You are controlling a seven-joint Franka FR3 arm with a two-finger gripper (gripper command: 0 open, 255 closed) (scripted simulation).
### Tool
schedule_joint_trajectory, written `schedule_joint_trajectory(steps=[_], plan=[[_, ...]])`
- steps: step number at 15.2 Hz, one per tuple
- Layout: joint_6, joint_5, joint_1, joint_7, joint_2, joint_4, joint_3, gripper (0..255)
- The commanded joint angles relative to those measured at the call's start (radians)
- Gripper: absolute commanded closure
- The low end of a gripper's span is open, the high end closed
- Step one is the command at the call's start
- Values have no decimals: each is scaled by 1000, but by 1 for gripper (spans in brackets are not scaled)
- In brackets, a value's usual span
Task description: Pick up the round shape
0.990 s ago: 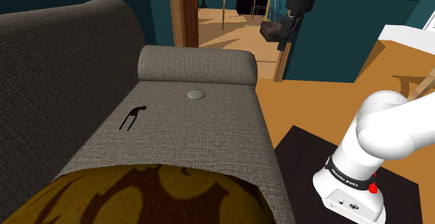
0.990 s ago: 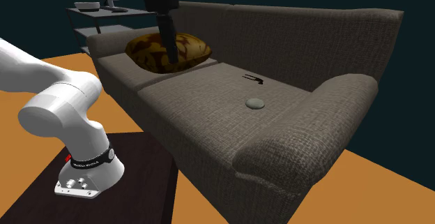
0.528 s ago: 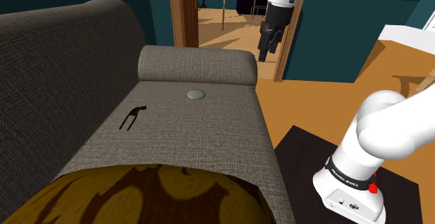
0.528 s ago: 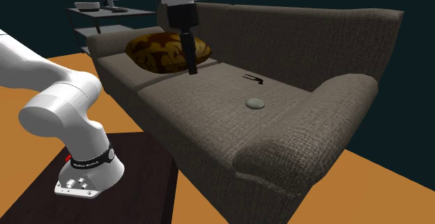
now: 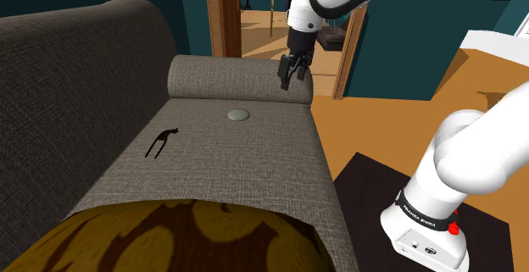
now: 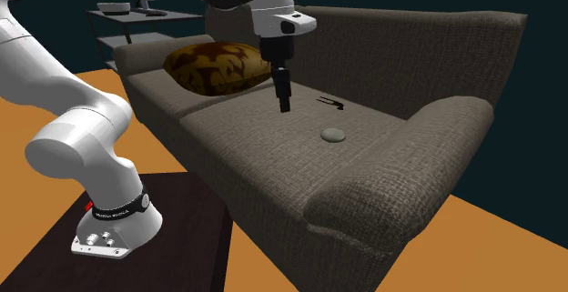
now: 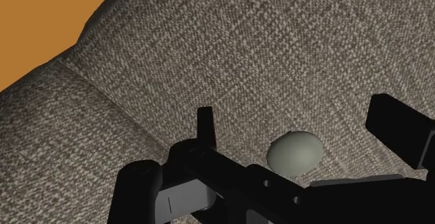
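The round shape (image 5: 238, 115) is a small flat grey disc lying on the grey fabric sofa seat (image 5: 246, 156), close to the armrest (image 5: 237, 79). In the second exterior view the round shape (image 6: 333, 135) sits right of the gripper (image 6: 284, 105). My black gripper (image 5: 291, 75) hangs in the air above the seat, pointing down, up and to the right of the disc in the shoulder view. From the wrist, the round shape (image 7: 295, 152) appears between the spread fingers (image 7: 204, 127), well below them. The gripper (image 7: 295, 118) is open and holds nothing.
A thin black object (image 5: 161, 143) lies on the seat farther from the armrest. A brown patterned cushion (image 6: 218, 67) rests at the sofa's other end. The sofa backrest (image 6: 400, 40) rises behind. The robot's dark stand (image 5: 441, 228) sits on the orange floor beside the sofa.
The arm has swung the gripper down and to the shoulder view's left, from in front of the doorway to well above the sofa seat near the armrest. The disc has not moved.
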Motion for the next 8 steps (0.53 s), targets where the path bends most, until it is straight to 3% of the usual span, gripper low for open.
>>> schedule_joint_trajectory(steps=[1, 8], plan=[[51, 6, 2, 26, 79, 27, 13, 0], [181, 10, 13, 117, 333, 150, 56, 0]])
